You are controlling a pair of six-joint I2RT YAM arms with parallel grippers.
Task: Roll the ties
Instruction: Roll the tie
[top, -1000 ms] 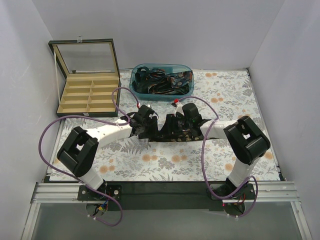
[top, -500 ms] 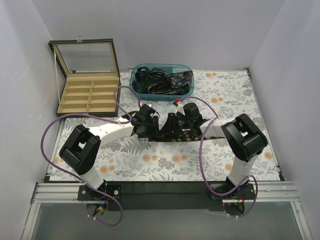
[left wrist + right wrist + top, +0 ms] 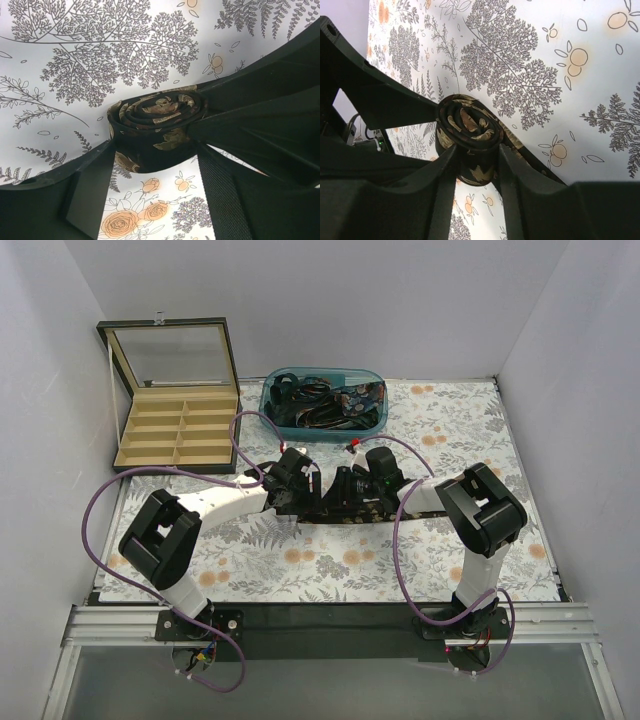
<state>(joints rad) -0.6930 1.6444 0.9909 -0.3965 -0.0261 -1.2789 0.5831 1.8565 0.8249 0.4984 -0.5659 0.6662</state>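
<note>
Take the teal tub (image 3: 268, 412) at the far side of the table as your mark. Both of your arms reach in toward the spot just in front of it, on the near side. Your left arm folds at its elbow low on the left, and its forearm runs up and to the right. Your right arm bends at its elbow on the right, and its forearm runs almost straight left. The two wrists meet nose to nose, close above the floral cloth (image 3: 455, 435).

The tie (image 3: 157, 112) sits between them, wound into a tight flat coil with its gold pattern showing on the spiral. It is just in front of the tub and a little to its left. A loose length trails off the coil along the cloth.

Your left gripper (image 3: 154, 142) has one finger on each side of the coil, but it is opening to let go of the tie. Your right gripper (image 3: 476, 152) is closing on the coil from the opposite side, its fingers pressed to the coil's flanks with the spiral standing just above their tips.

Inside the tub lies a tangle of other ties (image 3: 320, 405). Left of the tub stands an open compartment box (image 3: 175, 435) with its glass lid raised.
</note>
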